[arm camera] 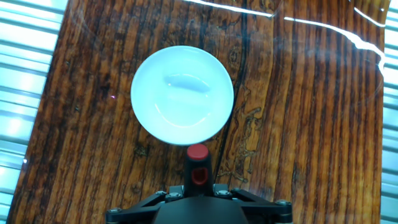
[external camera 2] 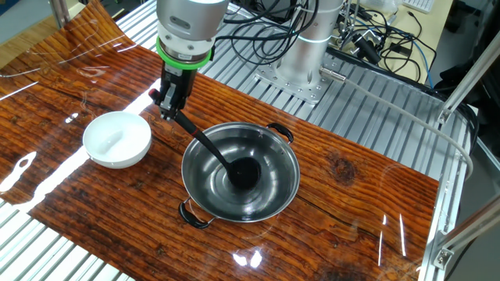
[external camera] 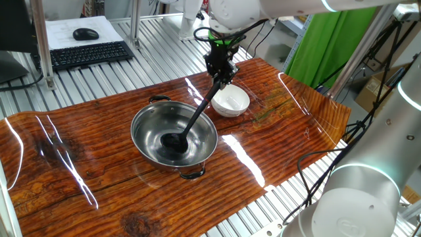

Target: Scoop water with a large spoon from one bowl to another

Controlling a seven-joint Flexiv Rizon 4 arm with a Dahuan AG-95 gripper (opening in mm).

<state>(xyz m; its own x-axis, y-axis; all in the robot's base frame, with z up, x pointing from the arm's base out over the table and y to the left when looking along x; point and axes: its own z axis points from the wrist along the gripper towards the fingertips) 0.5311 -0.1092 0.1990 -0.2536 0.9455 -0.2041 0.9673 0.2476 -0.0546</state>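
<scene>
The long black plastic ladle [external camera: 192, 124] slants with its round deep scoop resting at the bottom of the big shiny stainless-steel bowl [external camera: 146, 125], sunk low, apparently to fill with water; the water itself shows no clear shine here. The slim handle climbs toward one o'clock in the one fixed view, and its red-tipped end pokes past the fingers in the hand view. The two-finger gripper [external camera: 220, 71] is clenched on that upper handle, probably so the scoop reaches the bowl's floor while the hand stays above the rim. The small plain white ceramic bowl [external camera: 230, 102] sits just beside the steel one at one o'clock, almost beneath the hand, a short carry away. Both rest on a glossy wood-grain tabletop [external camera: 92, 151].
</scene>
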